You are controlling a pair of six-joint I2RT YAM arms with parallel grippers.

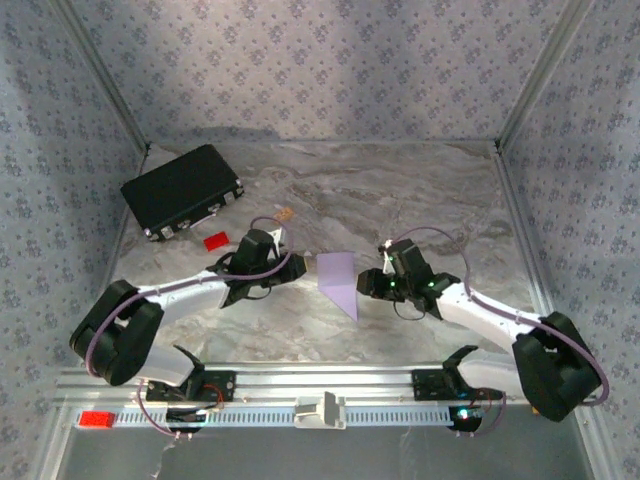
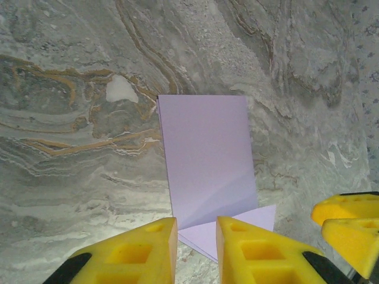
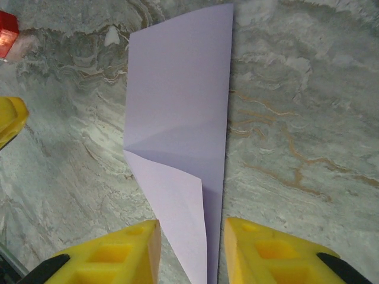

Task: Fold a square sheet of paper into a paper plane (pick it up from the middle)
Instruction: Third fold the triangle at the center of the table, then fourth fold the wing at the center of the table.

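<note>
Your pale lilac paper sheet lies flat on the grey marbled surface between the two arms. Its long axis runs far-to-near, and both arms look about equally close, so either could take it. The left jaws face it from the left with yellow fingers slightly spread over its pointed near end, and the right jaws' fingers are spread either side of the strip, neither pinching anything I can see. The sheet is folded in half lengthwise with one near corner turned in to a point, creases crisp, plain and unmarked.
</note>
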